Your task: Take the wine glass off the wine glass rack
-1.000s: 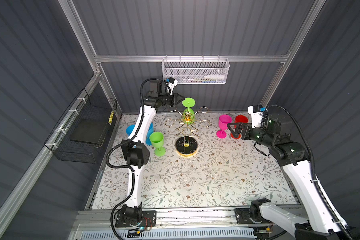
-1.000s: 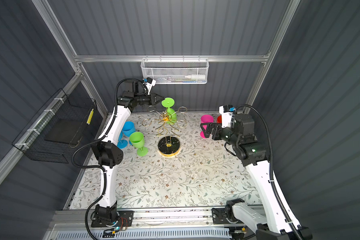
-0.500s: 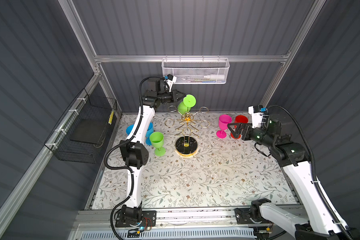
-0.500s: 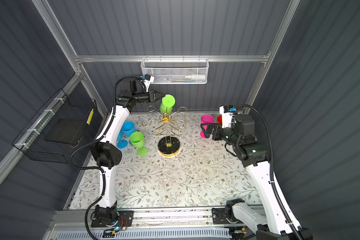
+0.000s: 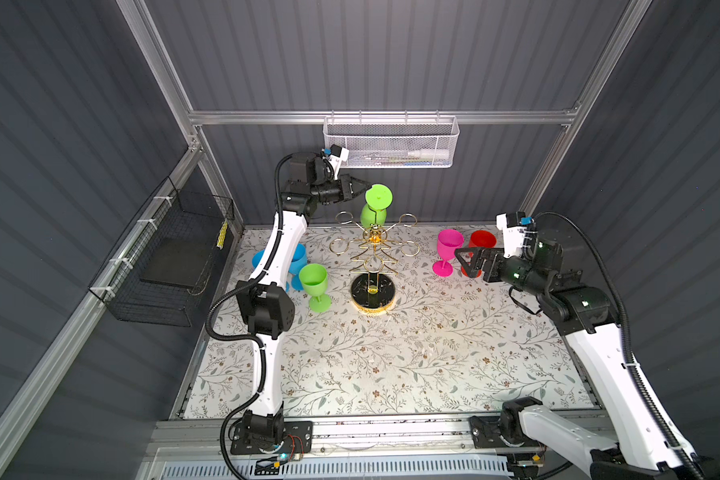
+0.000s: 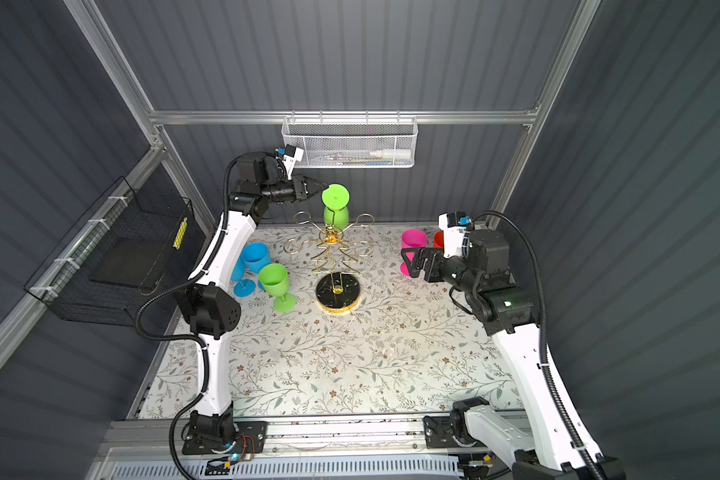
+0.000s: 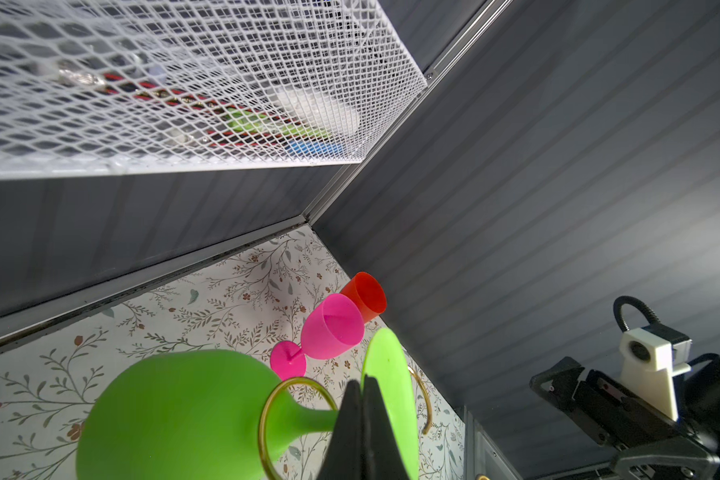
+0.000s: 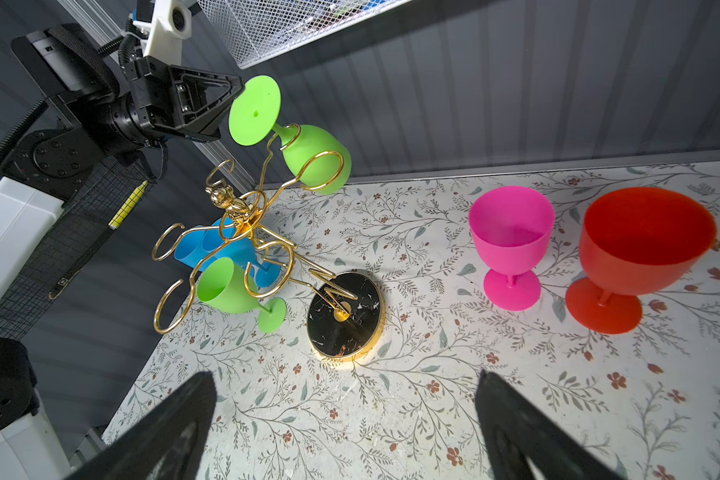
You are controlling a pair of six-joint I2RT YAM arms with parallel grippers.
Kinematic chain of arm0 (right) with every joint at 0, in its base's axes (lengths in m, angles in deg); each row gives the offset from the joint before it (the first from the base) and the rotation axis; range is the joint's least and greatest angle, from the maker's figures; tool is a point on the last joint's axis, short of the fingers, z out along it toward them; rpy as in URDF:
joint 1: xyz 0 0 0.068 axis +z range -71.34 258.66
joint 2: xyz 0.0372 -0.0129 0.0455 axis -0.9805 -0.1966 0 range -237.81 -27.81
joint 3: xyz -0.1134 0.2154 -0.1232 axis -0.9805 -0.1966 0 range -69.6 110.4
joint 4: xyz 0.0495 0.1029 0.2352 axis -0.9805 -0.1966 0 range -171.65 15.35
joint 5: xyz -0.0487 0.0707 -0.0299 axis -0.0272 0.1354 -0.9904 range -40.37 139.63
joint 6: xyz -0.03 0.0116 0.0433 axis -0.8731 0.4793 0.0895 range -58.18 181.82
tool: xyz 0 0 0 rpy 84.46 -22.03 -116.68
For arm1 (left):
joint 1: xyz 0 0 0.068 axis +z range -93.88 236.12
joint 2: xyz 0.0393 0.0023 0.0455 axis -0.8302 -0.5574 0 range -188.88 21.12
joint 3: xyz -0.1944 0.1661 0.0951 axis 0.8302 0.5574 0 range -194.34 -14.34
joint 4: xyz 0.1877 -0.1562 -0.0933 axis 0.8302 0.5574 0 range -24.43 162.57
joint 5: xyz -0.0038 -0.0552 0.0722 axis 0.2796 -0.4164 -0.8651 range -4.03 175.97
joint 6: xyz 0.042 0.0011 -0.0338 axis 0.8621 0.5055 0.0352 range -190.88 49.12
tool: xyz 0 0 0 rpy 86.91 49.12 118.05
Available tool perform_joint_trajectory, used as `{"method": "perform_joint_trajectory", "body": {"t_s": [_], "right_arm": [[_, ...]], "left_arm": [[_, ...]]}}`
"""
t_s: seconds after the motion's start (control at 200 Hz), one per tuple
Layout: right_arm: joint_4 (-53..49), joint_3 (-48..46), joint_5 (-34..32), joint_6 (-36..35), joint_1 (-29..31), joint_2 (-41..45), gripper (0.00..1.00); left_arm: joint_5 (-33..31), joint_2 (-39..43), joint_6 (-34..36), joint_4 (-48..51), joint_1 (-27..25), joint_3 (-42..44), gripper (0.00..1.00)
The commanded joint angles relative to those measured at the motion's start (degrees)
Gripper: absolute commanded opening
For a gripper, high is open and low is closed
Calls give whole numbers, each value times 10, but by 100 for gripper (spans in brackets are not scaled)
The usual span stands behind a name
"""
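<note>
One wine glass [image 8: 314,160] racked, foot edge at closed left tool [image 8: 238,86].

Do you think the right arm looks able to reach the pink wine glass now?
Probably yes: the open right gripper hovers beside the pink wine glass, nothing between them, though the red wine glass stands close alongside.

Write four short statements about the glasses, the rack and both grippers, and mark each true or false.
1. The left gripper has its jaws shut on the foot of the hanging green glass. True.
2. The hanging green glass is clear of the wine glass rack. False: one of its rings circles the stem.
3. The right gripper holds the pink glass. False: its jaws stand open and empty.
4. The red glass stands upright on the table. True.
</note>
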Motion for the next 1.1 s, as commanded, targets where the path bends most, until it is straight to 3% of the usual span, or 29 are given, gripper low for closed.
{"method": "perform_joint_trajectory", "body": {"t_s": [0.0, 1.096], "right_arm": [[2, 1, -2, -10, 2, 6, 99], [9, -6, -2, -9, 1, 11, 99]], "left_arm": [[29, 40, -28, -50, 3, 0, 0], [32, 49, -5, 1, -2, 64, 0]]}}
